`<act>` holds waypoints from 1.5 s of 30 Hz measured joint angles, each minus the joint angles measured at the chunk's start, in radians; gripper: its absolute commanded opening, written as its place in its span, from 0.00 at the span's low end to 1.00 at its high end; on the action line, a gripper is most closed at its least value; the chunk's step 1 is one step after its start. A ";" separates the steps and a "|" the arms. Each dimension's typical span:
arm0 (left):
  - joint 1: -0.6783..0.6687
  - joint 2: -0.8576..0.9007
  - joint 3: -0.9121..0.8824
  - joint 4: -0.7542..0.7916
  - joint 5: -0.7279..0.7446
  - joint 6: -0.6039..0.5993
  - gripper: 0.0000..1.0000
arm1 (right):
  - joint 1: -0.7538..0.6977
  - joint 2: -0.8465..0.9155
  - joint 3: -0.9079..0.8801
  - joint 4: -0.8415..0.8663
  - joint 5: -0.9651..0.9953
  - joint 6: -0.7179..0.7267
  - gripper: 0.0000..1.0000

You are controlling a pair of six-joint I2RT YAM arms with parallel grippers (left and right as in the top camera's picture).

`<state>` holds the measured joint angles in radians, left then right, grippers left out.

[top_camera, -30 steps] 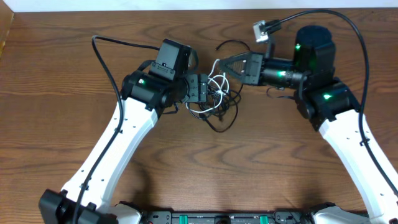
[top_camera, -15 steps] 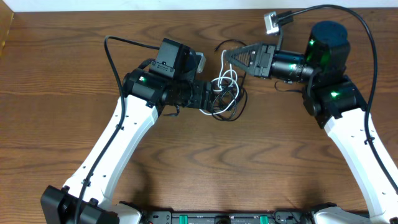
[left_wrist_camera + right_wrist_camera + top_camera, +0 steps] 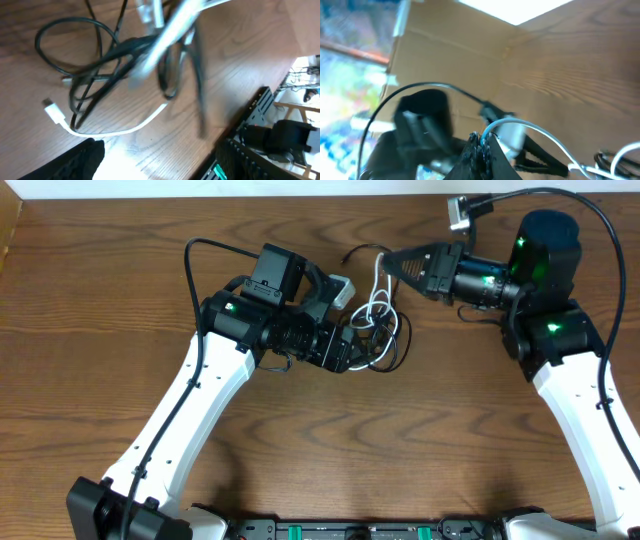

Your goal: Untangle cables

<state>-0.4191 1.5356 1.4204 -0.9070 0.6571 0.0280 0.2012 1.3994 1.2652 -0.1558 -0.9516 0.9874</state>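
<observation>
The cables hang in a tangle above mid-table. The white cable [image 3: 378, 298] rises from the bundle to my right gripper [image 3: 386, 258], which is shut on it; in the right wrist view the cord [image 3: 545, 135] curves out of the closed tips [image 3: 482, 140]. The black cables [image 3: 395, 345] hang in loops below it. My left gripper [image 3: 348, 325] is open at the bundle's left side, holding nothing. In the left wrist view the black loops [image 3: 125, 46] cross over the white cable [image 3: 125, 131], whose plug lies at the left; one dark finger [image 3: 82, 160] shows at the bottom left.
Thick black arm cables [image 3: 200, 245] arc above each arm. The right gripper's grey wrist camera is near the back edge at the right. A cardboard box corner [image 3: 8, 230] is at the far left. The arms' base rail [image 3: 350, 530] runs along the front edge.
My right gripper has drawn up and to the right with the white cable, pulling the tangle rightwards. The left gripper has followed to the right beside the bundle.
</observation>
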 measured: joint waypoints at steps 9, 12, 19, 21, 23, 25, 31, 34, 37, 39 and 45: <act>-0.001 -0.032 -0.001 -0.005 0.039 0.003 0.80 | 0.000 0.000 0.000 0.019 0.046 0.021 0.01; -0.001 -0.032 -0.002 -0.005 0.045 0.003 0.80 | 0.006 0.000 0.000 0.052 0.047 0.058 0.01; -0.003 -0.032 -0.002 -0.005 0.028 0.004 0.68 | 0.008 0.000 0.000 0.061 0.034 0.129 0.01; -0.003 -0.032 -0.002 0.001 0.019 0.003 0.66 | 0.008 0.000 0.000 0.067 0.024 0.147 0.01; -0.003 -0.032 -0.002 0.013 0.017 0.002 0.65 | 0.008 0.000 0.000 0.086 0.011 0.165 0.01; -0.003 -0.032 -0.002 0.018 0.017 0.003 0.65 | 0.008 0.000 0.000 0.109 -0.002 0.185 0.01; -0.003 -0.027 -0.002 0.019 0.017 -0.002 0.58 | 0.014 0.000 0.000 0.176 -0.035 0.240 0.01; -0.003 -0.015 -0.002 0.025 0.022 -0.005 0.55 | 0.032 0.000 0.000 0.184 -0.041 0.253 0.01; -0.003 -0.007 -0.002 0.031 0.025 -0.009 0.40 | 0.048 0.000 0.000 0.184 -0.044 0.261 0.01; -0.003 -0.006 -0.002 0.033 0.026 -0.011 0.32 | 0.053 0.000 0.000 0.184 -0.045 0.262 0.02; -0.003 -0.006 -0.002 0.031 -0.017 -0.041 0.08 | 0.050 0.000 0.000 0.181 -0.043 0.221 0.02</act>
<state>-0.4225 1.5291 1.4185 -0.8757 0.6399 -0.0128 0.2516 1.3994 1.2652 0.0254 -0.9951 1.2083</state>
